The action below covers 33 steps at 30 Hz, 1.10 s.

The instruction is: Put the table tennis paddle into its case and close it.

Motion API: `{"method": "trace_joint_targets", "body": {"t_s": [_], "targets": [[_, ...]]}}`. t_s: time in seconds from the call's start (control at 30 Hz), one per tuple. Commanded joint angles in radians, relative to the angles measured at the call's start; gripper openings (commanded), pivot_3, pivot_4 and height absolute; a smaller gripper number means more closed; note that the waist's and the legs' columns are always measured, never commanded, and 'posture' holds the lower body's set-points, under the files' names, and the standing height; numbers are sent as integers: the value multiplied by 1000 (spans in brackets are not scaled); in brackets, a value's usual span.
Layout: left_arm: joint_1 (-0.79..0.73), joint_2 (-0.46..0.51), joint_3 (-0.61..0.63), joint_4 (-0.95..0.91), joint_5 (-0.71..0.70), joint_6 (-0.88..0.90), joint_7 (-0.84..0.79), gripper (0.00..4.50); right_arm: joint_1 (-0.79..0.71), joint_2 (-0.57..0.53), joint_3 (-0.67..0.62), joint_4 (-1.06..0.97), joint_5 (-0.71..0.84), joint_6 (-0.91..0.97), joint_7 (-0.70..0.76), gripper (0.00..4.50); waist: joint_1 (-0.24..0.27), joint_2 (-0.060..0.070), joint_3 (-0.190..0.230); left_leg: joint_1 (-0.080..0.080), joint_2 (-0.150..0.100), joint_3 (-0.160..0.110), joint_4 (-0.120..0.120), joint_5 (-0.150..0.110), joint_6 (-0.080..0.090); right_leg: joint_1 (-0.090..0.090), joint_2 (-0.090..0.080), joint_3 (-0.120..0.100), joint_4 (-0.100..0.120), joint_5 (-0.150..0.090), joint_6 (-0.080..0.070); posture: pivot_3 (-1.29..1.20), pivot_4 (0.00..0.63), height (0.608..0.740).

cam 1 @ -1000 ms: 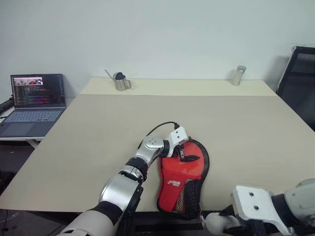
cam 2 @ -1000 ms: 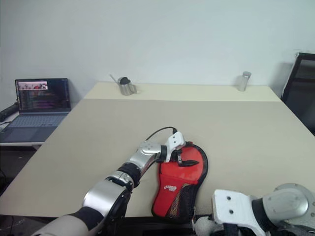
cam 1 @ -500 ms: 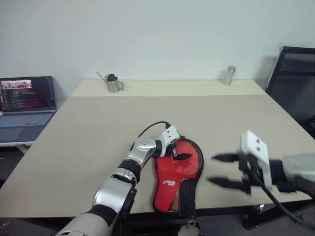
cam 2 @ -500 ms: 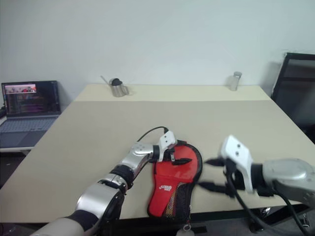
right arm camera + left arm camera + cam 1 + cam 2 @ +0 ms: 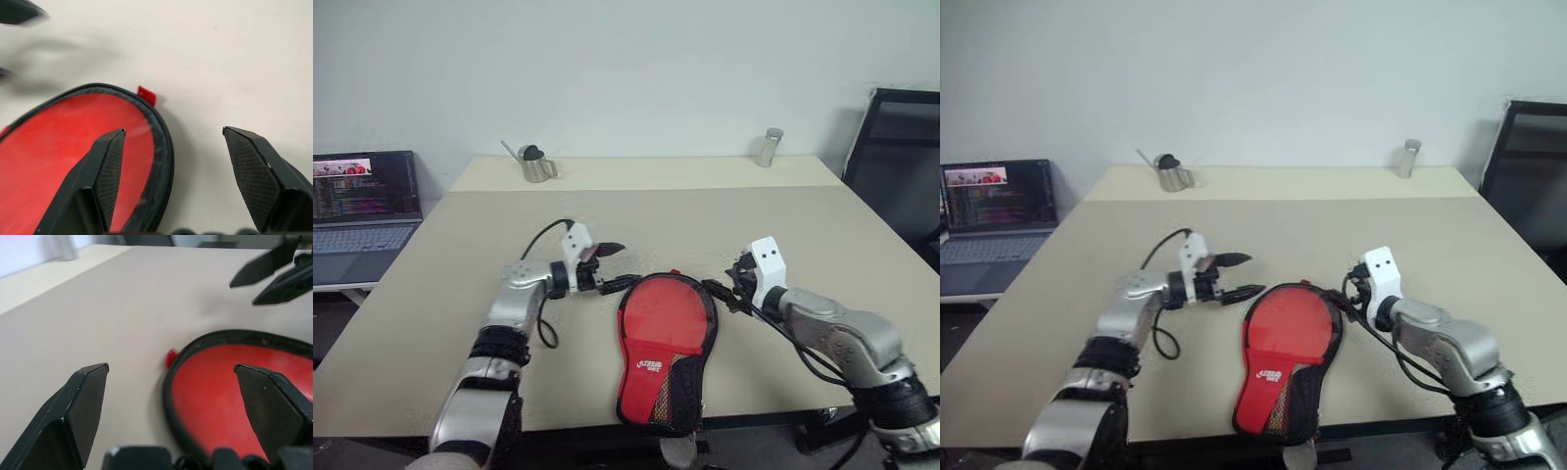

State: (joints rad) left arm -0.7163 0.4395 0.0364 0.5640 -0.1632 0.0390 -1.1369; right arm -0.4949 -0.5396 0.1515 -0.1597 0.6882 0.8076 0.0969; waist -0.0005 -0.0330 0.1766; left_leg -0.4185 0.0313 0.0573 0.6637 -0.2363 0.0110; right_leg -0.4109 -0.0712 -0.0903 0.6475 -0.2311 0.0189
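The case (image 5: 658, 345) lies flat on the table (image 5: 705, 215) near its front edge, red front with a white logo up, black zip rim around it. A small red tab (image 5: 146, 95) sticks out at its round far end. Its pale pompom (image 5: 677, 452) hangs below the table edge. The paddle is hidden. My left gripper (image 5: 628, 263) hovers open just left of the case's round end, holding nothing. To the right of that end my right gripper (image 5: 722, 277) is open too, its fingers (image 5: 110, 161) spread over the rim without closing on it.
A laptop (image 5: 362, 201) sits on a side desk at the far left. A metal cup (image 5: 536, 164) and a metal canister (image 5: 766, 147) stand along the table's far edge. A black chair (image 5: 901, 147) is at the right.
My left gripper has lifted off the case and drawn back to the left. My right arm has swung forward and inward to the case's right side. The camera view has shifted.
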Motion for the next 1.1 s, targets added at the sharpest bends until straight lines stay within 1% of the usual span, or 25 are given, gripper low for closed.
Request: {"method": "trace_joint_targets", "body": {"t_s": [0.03, 0.2, 0.37, 0.47, 0.6, 0.67, 0.7, 0.73, 0.77, 1.1], "targets": [[69, 37, 24, -156, -47, 82, 32, 4500, -16, 57, -10, 56, -86, -56, 22, 3473, 2, 0, 0, 0, 0, 0, 0, 0, 0, 0, 0, 0, 0, 0, 0, 0, 150, 740], [167, 85, 41, -293, -73, 153, 76, 4500, -14, 136, -36, 150, -144, -68, 74, 3473, 2, 1, 0, 0, 0, 0, 0, 0, 0, 0, 0, 0, 0, 1, -1, 0, 150, 740], [217, 109, 40, -360, -92, 182, 102, 4500, -30, 185, -59, 227, -188, -79, 122, 3473, 0, 1, 0, 1, 0, 0, 0, 0, 0, 0, 0, 1, 1, 0, -1, 0, 150, 740], [221, 114, 37, -369, -94, 184, 115, 4500, -45, 210, -79, 266, -199, -77, 149, 2870, 0, 1, 0, 1, 1, 0, 0, 0, 0, 0, 0, 1, 1, 0, -1, 0, 150, 740], [227, 119, 35, -371, -92, 177, 120, 4500, -73, 238, -94, 298, -209, -63, 190, 1479, -1, 1, 1, 2, 1, 0, 0, 0, 0, 0, 0, 1, 2, 0, -1, 0, 150, 740], [230, 122, 36, -373, -95, 177, 122, 4500, -90, 245, -88, 308, -219, -60, 213, 769, -1, 1, 1, 2, 1, 1, 0, 0, 0, 0, 0, 1, 1, 0, -1, 0, 150, 740], [231, 123, 35, -373, -96, 176, 123, 4500, -98, 247, -85, 313, -226, -61, 222, 499, -1, 1, 1, 2, 1, 1, 0, 0, 0, 0, 0, 1, 1, 0, -1, 0, 150, 740], [234, 125, 36, -374, -97, 175, 123, 4500, -110, 248, -79, 322, -235, -63, 235, 111, -2, 1, 1, 2, 1, 1, 0, 0, 0, 0, 0, 2, 1, 0, -1, 0, 150, 740], [237, 126, 36, -376, -97, 173, 123, 4500, -124, 249, -71, 334, -248, -70, 247, 28, -2, 1, 1, 2, 1, 1, 0, 0, 0, 0, 0, 2, 1, 0, -1, 0, 150, 740], [275, 128, 40, -414, -102, 174, 140, 4500, -268, 288, -45, 474, -348, -145, 361, 28, -10, 3, 2, 2, 2, 2, 0, 0, -1, -1, 2, 2, 2, 1, -1, 0, 150, 740]]}}
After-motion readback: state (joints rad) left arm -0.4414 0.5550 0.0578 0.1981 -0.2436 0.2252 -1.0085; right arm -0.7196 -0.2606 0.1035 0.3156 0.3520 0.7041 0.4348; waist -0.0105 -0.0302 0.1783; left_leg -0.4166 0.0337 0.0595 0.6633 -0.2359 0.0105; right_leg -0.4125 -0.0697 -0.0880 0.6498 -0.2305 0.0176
